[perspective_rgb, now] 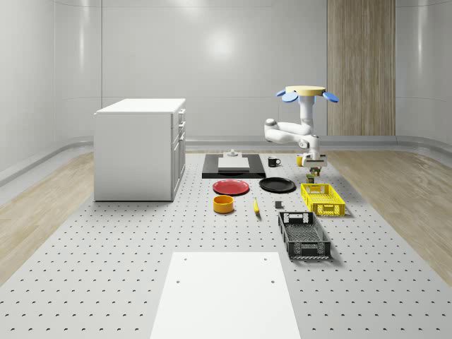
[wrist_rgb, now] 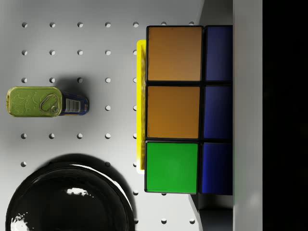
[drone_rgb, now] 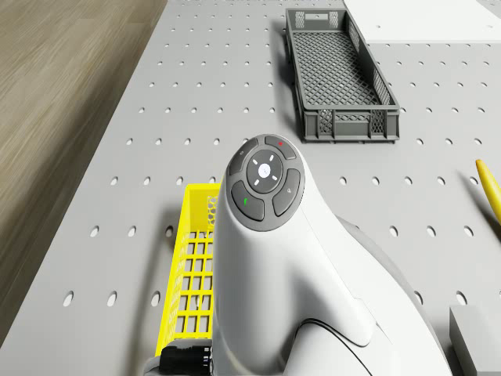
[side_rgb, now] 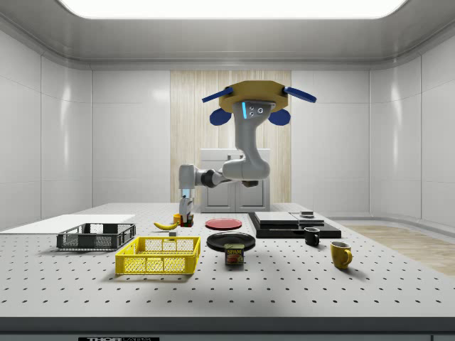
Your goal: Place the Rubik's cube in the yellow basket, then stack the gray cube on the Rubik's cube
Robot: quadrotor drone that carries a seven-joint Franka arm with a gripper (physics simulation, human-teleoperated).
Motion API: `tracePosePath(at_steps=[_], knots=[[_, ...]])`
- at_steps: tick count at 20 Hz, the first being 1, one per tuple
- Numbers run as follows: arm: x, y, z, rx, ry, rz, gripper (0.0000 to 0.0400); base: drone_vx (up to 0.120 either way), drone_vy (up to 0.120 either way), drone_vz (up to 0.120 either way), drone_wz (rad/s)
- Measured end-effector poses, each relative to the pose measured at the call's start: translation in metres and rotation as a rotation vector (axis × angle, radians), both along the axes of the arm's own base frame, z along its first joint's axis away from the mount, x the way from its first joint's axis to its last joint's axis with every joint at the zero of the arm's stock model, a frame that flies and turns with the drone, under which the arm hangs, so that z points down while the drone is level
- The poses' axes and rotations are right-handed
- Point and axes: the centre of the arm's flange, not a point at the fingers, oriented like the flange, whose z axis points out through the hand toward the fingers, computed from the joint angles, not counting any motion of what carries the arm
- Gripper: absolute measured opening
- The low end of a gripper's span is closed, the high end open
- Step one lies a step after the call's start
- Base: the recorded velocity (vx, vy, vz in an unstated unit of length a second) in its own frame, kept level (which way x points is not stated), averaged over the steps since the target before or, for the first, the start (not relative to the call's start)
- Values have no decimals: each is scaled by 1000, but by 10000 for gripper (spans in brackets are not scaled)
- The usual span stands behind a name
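My gripper (side_rgb: 186,215) is shut on the Rubik's cube (wrist_rgb: 175,109), which hangs in the air a little above the table. In the wrist view the cube shows orange, green and blue tiles, with one grey finger (wrist_rgb: 248,115) pressed against its side. Below it lies the rim of the yellow basket (wrist_rgb: 140,106); the cube is over the basket's (perspective_rgb: 323,199) far end, near its edge. The small gray cube (perspective_rgb: 278,205) rests on the table between the banana (perspective_rgb: 256,206) and the yellow basket. The drone (perspective_rgb: 306,92) hovers high above the table's far right part.
A tin can (wrist_rgb: 45,102) and a black plate (wrist_rgb: 67,197) lie beside the basket's far end. A dark crate (perspective_rgb: 304,235) sits nearer than the yellow basket. A red plate (perspective_rgb: 231,187), an orange bowl (perspective_rgb: 223,204), two mugs (side_rgb: 311,236) and a white cabinet (perspective_rgb: 141,148) stand further left.
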Motion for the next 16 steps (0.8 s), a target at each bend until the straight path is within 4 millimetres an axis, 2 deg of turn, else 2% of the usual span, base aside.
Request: tracePosePath(at_steps=[11,16], knots=[[0,0,0,0,0,0,321,120,0,0,0],[0,0,8,0,0,0,321,8,0,0,0]])
